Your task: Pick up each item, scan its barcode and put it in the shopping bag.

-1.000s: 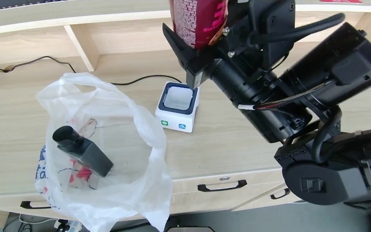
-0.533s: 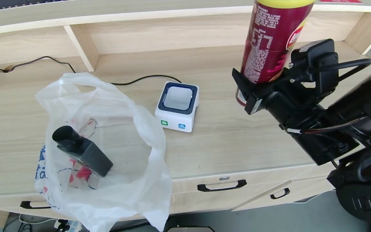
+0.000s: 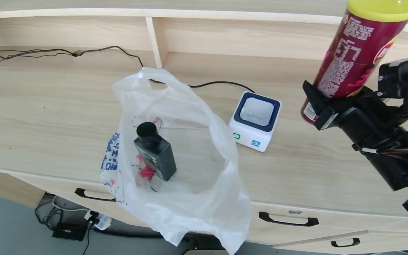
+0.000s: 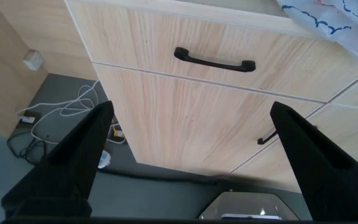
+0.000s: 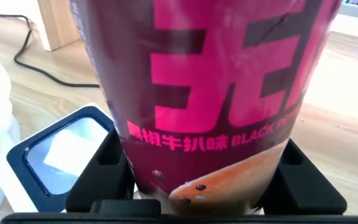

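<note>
The chip can point(image 3: 352, 60), dark red with a yellow lid, is held off the bench point(image 3: 48, 106), tipped a little, its lower end clamped in the right pincer point(image 3: 326, 106). The right wrist view shows the can point(image 5: 216, 93) between the two black fingers. It hangs at about 3 o'clock of the white, blue-rimmed scanner point(image 3: 256, 120), beside it and not over its window. At 9 o'clock of the scanner lies the shopping bag point(image 3: 221, 198), mouth open, with a dark bottle point(image 3: 154, 152) lying inside. The left pincer point(image 4: 191, 143) hangs just out past the bench edge, its fingers apart and holding nothing, facing a drawer front point(image 4: 213, 59).

One item looks bagged. The can is in hand but not yet in the bag, so carrying it across past the scanner and letting go is what I judge remains for it.

A second ago the can and pincer were right above the scanner; half a second ago they had swung out to its 3 o'clock side, where they are now. Since then the camera has turned, so bag and scanner sit further right in the picture; they have not moved relative to each other.
</note>
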Tool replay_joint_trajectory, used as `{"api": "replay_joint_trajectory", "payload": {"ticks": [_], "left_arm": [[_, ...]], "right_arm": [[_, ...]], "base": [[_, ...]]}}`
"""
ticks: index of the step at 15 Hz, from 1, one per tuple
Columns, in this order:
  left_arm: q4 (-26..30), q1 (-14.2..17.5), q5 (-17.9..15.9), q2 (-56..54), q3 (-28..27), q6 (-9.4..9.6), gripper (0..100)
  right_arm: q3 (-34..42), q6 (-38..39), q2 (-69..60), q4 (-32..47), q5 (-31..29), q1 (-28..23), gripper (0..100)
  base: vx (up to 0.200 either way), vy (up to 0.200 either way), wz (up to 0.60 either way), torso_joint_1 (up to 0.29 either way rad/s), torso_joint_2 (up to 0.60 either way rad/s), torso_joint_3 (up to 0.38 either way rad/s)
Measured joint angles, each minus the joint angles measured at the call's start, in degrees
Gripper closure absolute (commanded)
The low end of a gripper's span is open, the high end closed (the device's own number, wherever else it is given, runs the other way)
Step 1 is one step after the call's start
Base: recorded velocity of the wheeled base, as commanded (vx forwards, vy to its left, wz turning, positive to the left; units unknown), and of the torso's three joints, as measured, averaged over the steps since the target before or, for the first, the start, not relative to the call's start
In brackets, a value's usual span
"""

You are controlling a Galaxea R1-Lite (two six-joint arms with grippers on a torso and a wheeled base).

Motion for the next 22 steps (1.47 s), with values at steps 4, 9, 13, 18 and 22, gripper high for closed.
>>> {"api": "replay_joint_trajectory", "payload": {"ticks": [4,9,13,18,22], "left_arm": [[0.0,-0.06,0.0,0.0,0.0,0.0,0],[0.0,0.0,0.0,0.0,0.0,0.0,0],[0.0,0.0,-0.02,0.0,0.0,0.0,0],[0.0,0.0,0.0,0.0,0.0,0.02,0],[0.02,-0.02,0.0,0.0,0.0,0.0,0]], "right_arm": [[1.21,3.25,-4.89,0.45,-1.87,-3.74,100],[0.85,-0.01,-5.29,0.98,2.9,-2.01,100],[-3.36,-20.43,-1.85,0.93,15.99,-1.33,100],[-6.25,-25.65,6.17,-2.88,19.4,4.5,100],[-13.86,-27.1,11.8,-3.43,25.14,4.77,100]], "base": [[0.0,0.0,0.0,0.0,0.0,0.0],[0.0,0.0,0.0,0.0,0.0,0.0],[0.0,0.0,0.0,0.0,0.0,0.0],[0.0,0.0,0.0,0.0,0.0,0.0],[0.0,0.0,0.0,0.0,0.0,0.0]]}}
